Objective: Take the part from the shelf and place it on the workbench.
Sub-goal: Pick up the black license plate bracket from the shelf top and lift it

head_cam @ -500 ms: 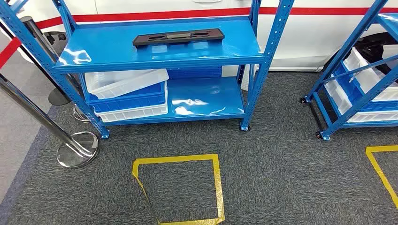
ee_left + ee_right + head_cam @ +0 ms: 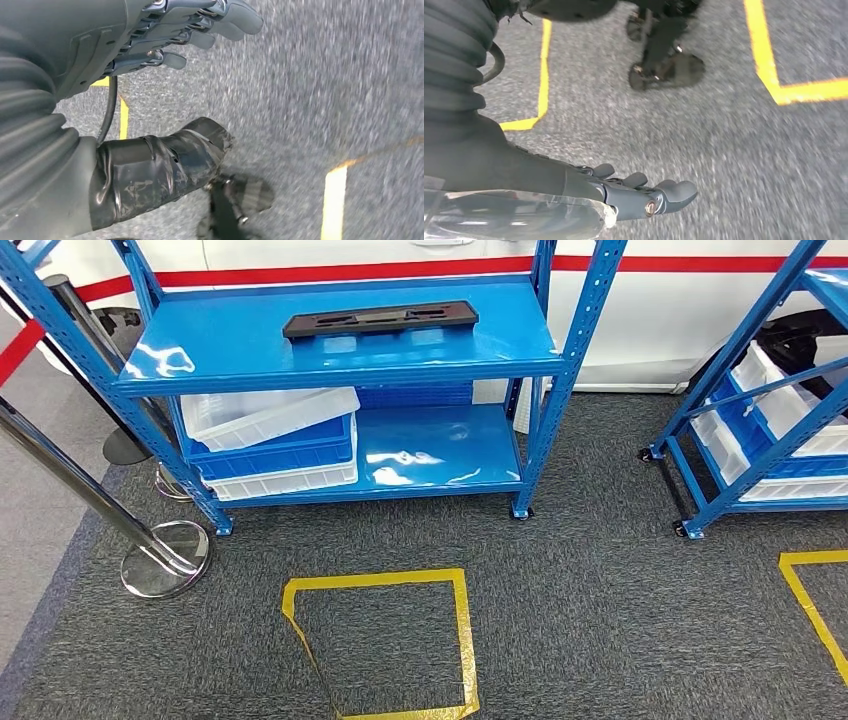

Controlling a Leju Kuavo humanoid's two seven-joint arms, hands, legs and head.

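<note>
Grey carpet ran under one blue shelf, where the single black part lay flat on the top tier, untouched. Both arms hung low: the left hand and right hand held nothing, fingers loosely apart. A long, thin part could probably tip or slide if gripped off-centre. Two yellow tape squares marked the floor.

Carpet beyond the left hand's fingers is smearing into blur. Right hand is getting cut by the frame edge, its thumb side hiding under glare. Second shelf and white bins are running off the edge.
</note>
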